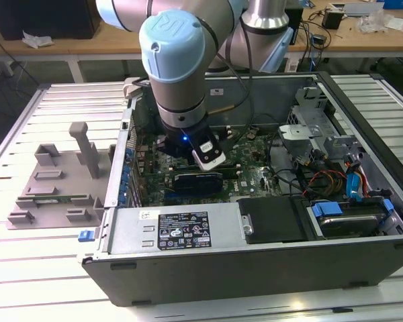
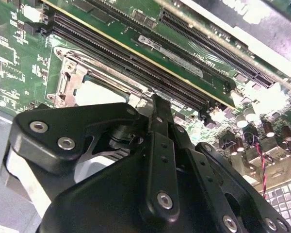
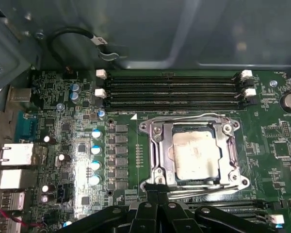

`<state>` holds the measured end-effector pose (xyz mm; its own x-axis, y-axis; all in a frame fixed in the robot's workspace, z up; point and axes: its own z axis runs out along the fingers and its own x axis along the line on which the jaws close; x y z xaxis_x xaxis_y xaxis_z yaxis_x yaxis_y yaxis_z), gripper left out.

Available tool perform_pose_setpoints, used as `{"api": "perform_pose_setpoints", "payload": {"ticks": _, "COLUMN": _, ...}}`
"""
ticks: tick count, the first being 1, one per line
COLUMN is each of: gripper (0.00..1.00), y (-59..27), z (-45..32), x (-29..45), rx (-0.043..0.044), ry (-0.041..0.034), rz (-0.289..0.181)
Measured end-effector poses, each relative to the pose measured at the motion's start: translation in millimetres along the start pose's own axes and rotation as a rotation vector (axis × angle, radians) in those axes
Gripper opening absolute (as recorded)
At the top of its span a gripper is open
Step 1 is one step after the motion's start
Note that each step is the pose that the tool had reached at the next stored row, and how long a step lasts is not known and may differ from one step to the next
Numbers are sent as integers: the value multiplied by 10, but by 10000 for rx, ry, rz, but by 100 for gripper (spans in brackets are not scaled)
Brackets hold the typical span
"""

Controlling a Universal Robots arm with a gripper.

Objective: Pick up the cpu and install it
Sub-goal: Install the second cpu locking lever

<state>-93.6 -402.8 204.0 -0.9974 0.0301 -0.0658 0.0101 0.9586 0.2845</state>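
The cpu [image 3: 194, 155], a silver-grey square chip, lies flat inside the motherboard socket, with the metal frame [image 3: 153, 145] around it. In both wrist views my gripper [image 3: 155, 188] [image 2: 158, 104] is shut with nothing between its black fingers. Its tips hover just off one edge of the socket frame [image 2: 68, 80], beside the cpu rather than over it. In the exterior view the arm's wrist [image 1: 181, 127] reaches down into the open computer case [image 1: 255, 268] and hides the fingers.
Memory slots [image 3: 169, 90] run along the socket's far side, close to the case wall [image 3: 136, 34]. A black expansion card [image 1: 198, 180], power supply [image 1: 181, 228] and tangled cables [image 1: 322, 180] crowd the case. A grey fixture tray [image 1: 54, 181] lies outside at the exterior view's left.
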Motion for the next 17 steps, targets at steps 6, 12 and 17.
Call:
{"api": "perform_pose_setpoints", "payload": {"ticks": 6, "gripper": 11, "y": -17, "z": 53, "x": 27, "rx": -130, "ry": -50, "rz": -7}}
{"api": "perform_pose_setpoints", "payload": {"ticks": 12, "gripper": 11, "y": -24, "z": 91, "x": 54, "rx": -329, "ry": -72, "rz": 3}}
{"api": "perform_pose_setpoints", "payload": {"ticks": 17, "gripper": 11, "y": -18, "z": 79, "x": 70, "rx": -359, "ry": -82, "rz": 0}}
